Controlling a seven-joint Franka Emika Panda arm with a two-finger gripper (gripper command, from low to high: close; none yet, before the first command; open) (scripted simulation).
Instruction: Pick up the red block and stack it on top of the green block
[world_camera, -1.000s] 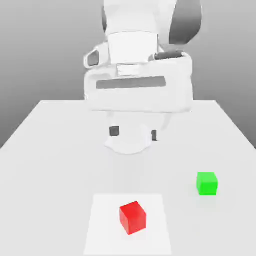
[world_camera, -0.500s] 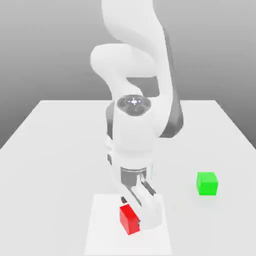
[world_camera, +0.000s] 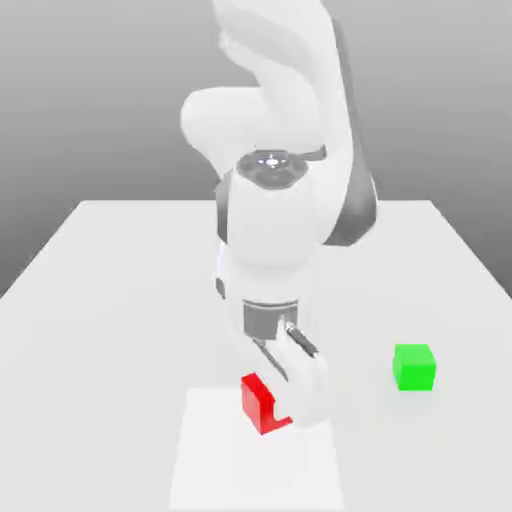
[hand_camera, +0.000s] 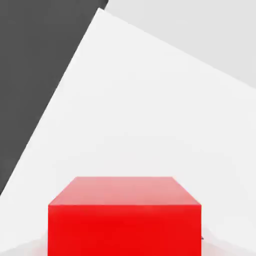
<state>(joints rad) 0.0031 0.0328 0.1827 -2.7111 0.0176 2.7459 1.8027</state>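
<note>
Gripping the red block (world_camera: 258, 404), pincer (world_camera: 270, 408) closed on its sides.

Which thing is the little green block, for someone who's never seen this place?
Find the pale, smooth table under the white robot arm. Toward the exterior view's right sits a small, plain, matte green cube. Its colour sets it apart from the red cube at the gripper.

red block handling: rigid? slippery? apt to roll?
Red block looks rigid: straight edges, crisp corners, no sag beside the gripper. Rolling seems unlikely given its flat faces; pushed, it would probably slide. Its faces look smooth, so maybe slightly slippery, though flat sides should suit a pinch.
</note>
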